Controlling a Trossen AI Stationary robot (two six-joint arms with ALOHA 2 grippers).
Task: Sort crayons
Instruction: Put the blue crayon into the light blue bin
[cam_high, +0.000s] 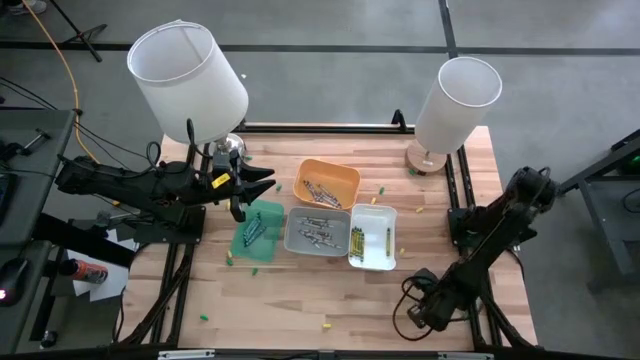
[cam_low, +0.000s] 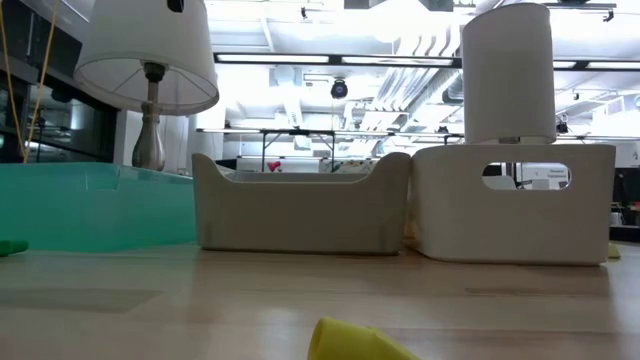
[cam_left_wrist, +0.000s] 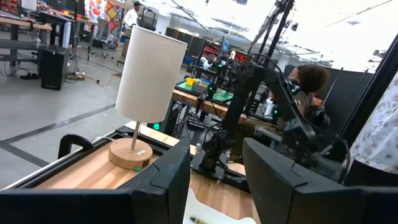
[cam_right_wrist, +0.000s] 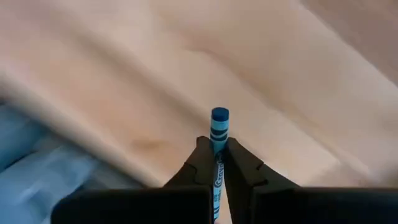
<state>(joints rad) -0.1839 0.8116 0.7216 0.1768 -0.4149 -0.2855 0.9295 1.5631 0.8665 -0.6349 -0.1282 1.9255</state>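
Several crayons lie sorted in four trays: grey ones in the orange tray (cam_high: 328, 183) and the grey tray (cam_high: 317, 232), yellow and green ones in the white tray (cam_high: 372, 237), blue ones in the green tray (cam_high: 258, 232). Small loose pieces lie on the table, such as a yellow one (cam_low: 350, 342) near the front and green ones (cam_high: 228, 260). My left gripper (cam_high: 255, 190) hangs open and empty above the green tray's far end; its gap shows in the left wrist view (cam_left_wrist: 216, 180). My right gripper (cam_right_wrist: 217, 163), at the table's right near edge, is shut on a blue crayon (cam_right_wrist: 219, 124). My right gripper pinches the blue crayon's wrapped shaft (cam_right_wrist: 217, 155) between its two fingertips (cam_right_wrist: 200, 163). The crayon lies along the fingers, and its flat end (cam_right_wrist: 219, 114) sticks out ahead of them. Whether that end touches the wood behind it, I cannot tell.
Two white-shaded lamps stand at the table's far edge, one at the left (cam_high: 190, 70) and one at the right (cam_high: 455, 100). Bare wood lies in front of the trays (cam_high: 300, 300). A person sits beyond the table's right side (cam_left_wrist: 308, 87).
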